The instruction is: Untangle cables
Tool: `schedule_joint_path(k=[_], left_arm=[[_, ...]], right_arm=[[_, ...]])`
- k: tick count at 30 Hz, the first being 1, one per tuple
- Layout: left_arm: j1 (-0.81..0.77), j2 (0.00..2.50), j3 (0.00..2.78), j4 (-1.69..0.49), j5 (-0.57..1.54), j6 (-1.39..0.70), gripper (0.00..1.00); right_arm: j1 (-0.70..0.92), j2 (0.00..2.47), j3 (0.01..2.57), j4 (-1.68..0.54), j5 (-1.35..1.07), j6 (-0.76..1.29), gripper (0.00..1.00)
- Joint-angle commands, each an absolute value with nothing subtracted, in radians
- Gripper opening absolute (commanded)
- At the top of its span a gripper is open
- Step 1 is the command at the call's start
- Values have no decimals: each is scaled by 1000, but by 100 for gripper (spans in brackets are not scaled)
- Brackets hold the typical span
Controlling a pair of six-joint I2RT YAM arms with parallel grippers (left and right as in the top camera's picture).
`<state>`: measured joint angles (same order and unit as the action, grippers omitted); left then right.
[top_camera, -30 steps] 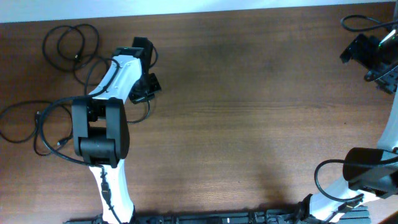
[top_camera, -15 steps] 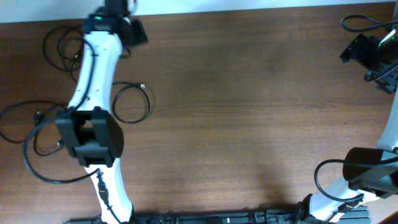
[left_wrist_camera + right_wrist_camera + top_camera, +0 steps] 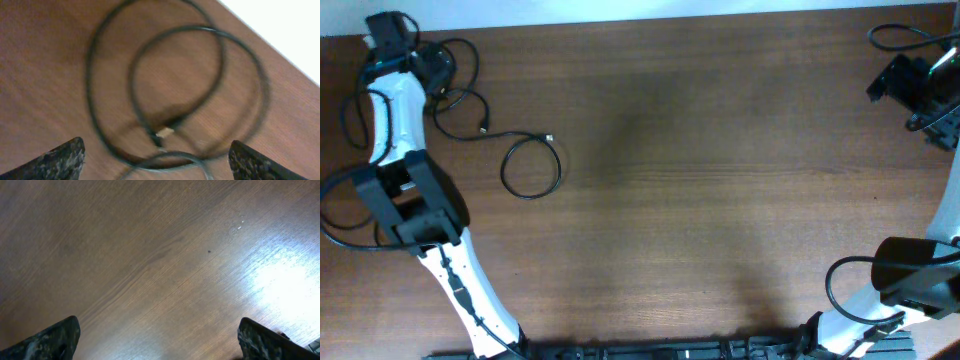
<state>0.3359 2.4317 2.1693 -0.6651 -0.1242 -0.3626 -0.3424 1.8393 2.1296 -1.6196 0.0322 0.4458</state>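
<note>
DONE: one cable loop [image 3: 532,165] drawn out, left, its cable still running into the far-left coils | PENDING: overlapping cables [image 3: 450,75] far left; apparently crossed | left gripper [image 3: 157,162] spread, empty; right gripper [image 3: 157,340] spread, empty

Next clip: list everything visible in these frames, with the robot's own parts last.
loose cable loop: one, black, on the table left of centre, its cable still running into the far-left coils, plug end showing
cable coils: count unclear, black, overlapping loops at the far-left corner
edge cable loop: at least one, black, at the left edge, partly hidden by the left arm
table: one, brown wood
left arm: one, white and black, extends to the far-left corner
left end effector: one, dark, open above the coils
right arm: one, white and black, along the right edge
right end effector: one, dark, open over bare wood
</note>
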Motion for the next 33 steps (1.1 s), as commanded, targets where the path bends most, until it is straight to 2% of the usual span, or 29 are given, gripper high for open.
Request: schedule_joint_path(k=[1, 7, 12, 18, 26, 27, 29, 33], left_arm=[[396, 2485, 2175, -666, -147, -361, 93], [415, 2527, 2175, -650, -155, -361, 92], [415, 2557, 2175, -611, -154, -319, 96], [414, 2592, 2175, -592, -155, -319, 92], [414, 2630, 2175, -599, -155, -264, 39], [415, 2634, 2175, -604, -156, -259, 29], [423, 2635, 2176, -611, -216, -259, 0], [465, 2634, 2225, -661, -323, -260, 0]], right_arm=[[-339, 1839, 2130, -1619, 31, 453, 98], [-339, 1839, 2130, -1619, 31, 453, 98], [-339, 1839, 2130, -1619, 31, 453, 99], [-339, 1839, 2130, -1619, 31, 453, 98], [-339, 1839, 2130, -1619, 31, 453, 98], [-339, 1839, 2130, -1619, 31, 453, 99], [-339, 1839, 2130, -1619, 31, 453, 98], [-339, 1839, 2130, -1619, 31, 453, 98]])
